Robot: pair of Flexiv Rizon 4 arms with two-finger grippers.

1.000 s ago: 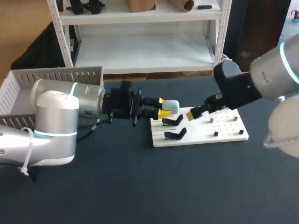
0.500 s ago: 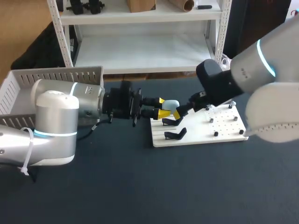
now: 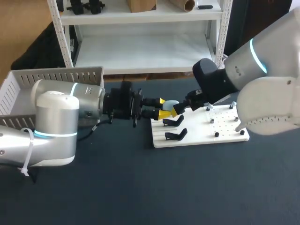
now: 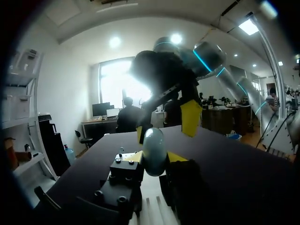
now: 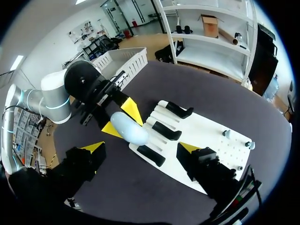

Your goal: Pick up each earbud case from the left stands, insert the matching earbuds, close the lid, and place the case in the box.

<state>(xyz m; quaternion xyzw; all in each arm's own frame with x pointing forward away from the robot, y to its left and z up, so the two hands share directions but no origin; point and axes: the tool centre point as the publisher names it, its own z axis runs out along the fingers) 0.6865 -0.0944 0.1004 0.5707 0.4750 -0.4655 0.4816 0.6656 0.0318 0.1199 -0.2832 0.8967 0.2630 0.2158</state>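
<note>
A pale blue earbud case hangs above the left end of the white board, with my left gripper shut on it. In the left wrist view the case stands upright between that gripper's yellow fingertips. My right gripper is open, right at the case from the other side. In its own view the right gripper straddles the case without touching it. Two black stands show below the case. Small earbuds sit on the board's right half.
A white slatted basket stands at the table's back left, behind my left arm. The white board carries three black stands in the right wrist view. Dark tabletop stretches in front of the board.
My right arm has swung left across the board until its open fingers reached the case. My left arm and the case have stayed where they were.
</note>
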